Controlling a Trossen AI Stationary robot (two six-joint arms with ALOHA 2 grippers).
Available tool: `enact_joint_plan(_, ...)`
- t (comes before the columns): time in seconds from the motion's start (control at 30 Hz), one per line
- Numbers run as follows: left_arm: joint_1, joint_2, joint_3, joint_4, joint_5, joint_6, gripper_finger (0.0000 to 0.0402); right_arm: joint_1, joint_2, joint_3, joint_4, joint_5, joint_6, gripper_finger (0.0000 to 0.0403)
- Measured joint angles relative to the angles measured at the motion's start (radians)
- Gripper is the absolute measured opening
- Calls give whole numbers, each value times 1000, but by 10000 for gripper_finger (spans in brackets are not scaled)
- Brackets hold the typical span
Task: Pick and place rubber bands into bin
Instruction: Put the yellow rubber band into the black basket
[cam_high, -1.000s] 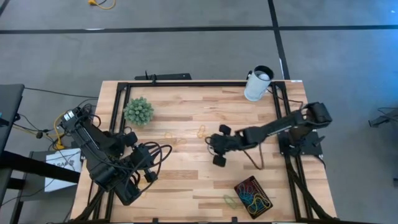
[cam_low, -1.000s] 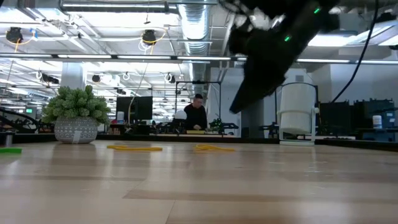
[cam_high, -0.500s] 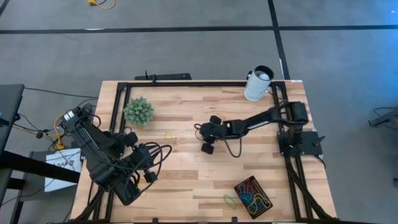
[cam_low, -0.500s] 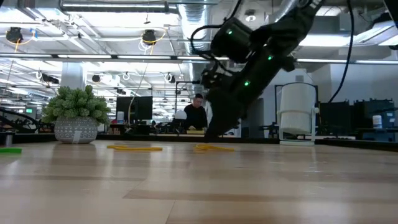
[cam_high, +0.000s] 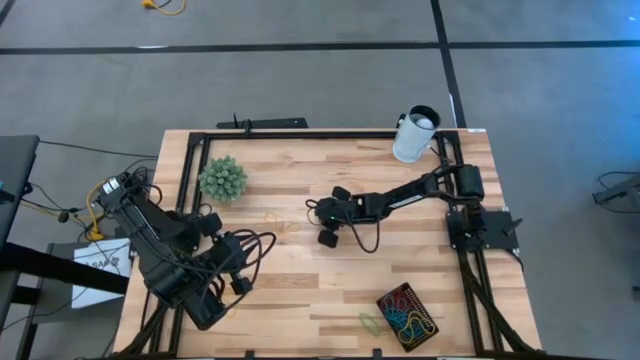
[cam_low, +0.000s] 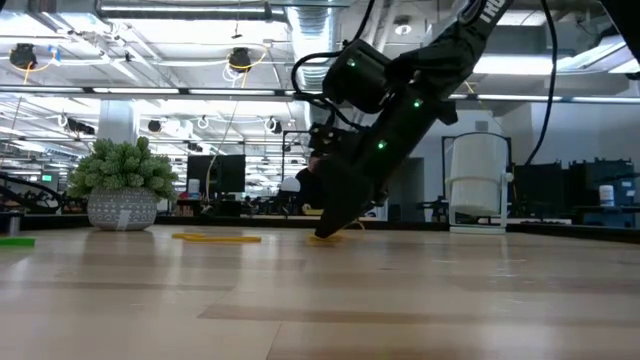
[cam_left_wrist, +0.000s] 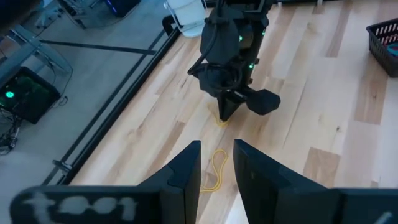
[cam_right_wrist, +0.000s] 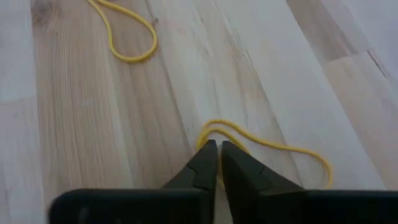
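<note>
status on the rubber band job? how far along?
Done: the bin near the table's front edge already holds a pile of coloured bands.
In hand: the right gripper is down at the table with its fingers nearly closed on a yellow rubber band, not lifted yet.
Left: a second yellow band nearby and a green band beside the bin. The left gripper waits at the table's left side, open.

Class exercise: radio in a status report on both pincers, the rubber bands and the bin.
Right pincer down on the table, fingers nearly shut on a yellow rubber band. Left pincer open, parked at its own side. Second yellow band loose nearby. Bin holds bands; path unobstructed.
</note>
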Motion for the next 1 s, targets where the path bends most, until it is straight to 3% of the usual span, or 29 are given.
enact_joint_plan(0.33, 0, 1, 0, 8, 1, -18, 85, 63, -144, -6, -164, 39, 16, 1)
enact_joint_plan(0.57, 0, 1, 0, 31, 4, -21, 85, 228, -398, -5, -398, 149, 112, 1)
enact_joint_plan(0.7, 0, 1, 0, 47, 3, -9, 85, 322, -501, -5, -427, 248, 120, 2)
enact_joint_plan(0.8, 0, 1, 0, 53, 0, -7, 85, 334, -511, -4, -393, 286, 88, 8)
enact_joint_plan(1.0, 0, 1, 0, 76, 0, 2, 85, 253, -371, -6, -386, 175, 27, 51)
